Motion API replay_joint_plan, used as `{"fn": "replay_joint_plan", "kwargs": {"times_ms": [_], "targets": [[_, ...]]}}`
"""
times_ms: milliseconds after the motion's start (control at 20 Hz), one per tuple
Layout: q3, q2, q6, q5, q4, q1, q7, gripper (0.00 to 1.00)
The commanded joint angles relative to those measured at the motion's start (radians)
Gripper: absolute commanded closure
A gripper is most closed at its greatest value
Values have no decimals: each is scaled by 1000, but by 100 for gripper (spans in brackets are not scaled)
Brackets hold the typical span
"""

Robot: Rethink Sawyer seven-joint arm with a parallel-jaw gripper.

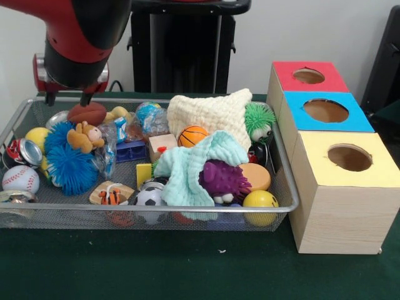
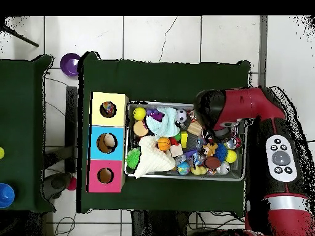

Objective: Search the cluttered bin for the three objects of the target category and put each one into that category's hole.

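Front view: claw (image 1: 70, 98) over bin (image 1: 284, 181) far corner, directly above brown football (image 1: 87, 113); fingers open. Judged step: descend vertically, centre on football, avoid adjacent plush monkey (image 1: 85, 137). Holed boxes (image 1: 340, 172) well away from claw, across bin.

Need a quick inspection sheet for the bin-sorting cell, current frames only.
Surface: green table cloth, bare in front of the bin.
Job's things: wire mesh bin packed with toys; three-hole box, red top, blue top, yellow top. From overhead, something shows in the yellow-top hole.
Clutter: cream knit cloth and mint cloth drape over items; basketball, purple spiky toy, baseball, blue fuzzy ball.
Gripper: gripper low over the bin's corner beside a brown football; open.
Cables: cables on the floor.
Surroundings: purple bowl on tiled floor.
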Motion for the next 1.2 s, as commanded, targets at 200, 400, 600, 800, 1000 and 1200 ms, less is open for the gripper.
{"fn": "replay_joint_plan", "kwargs": {"times_ms": [200, 400, 600, 800, 1000, 1200], "targets": [[-35, 101, -278, -99, 90, -19, -47, 0], [-57, 119, -346, -93, 105, -20, -17, 0], [-87, 102, -362, -67, 135, -17, -8, 0], [-100, 117, -342, -55, 119, -4, -29, 0], [-109, 96, -326, -39, 131, 0, -43, 0], [-122, 37, -304, -18, 168, 7, -53, 0]]}}
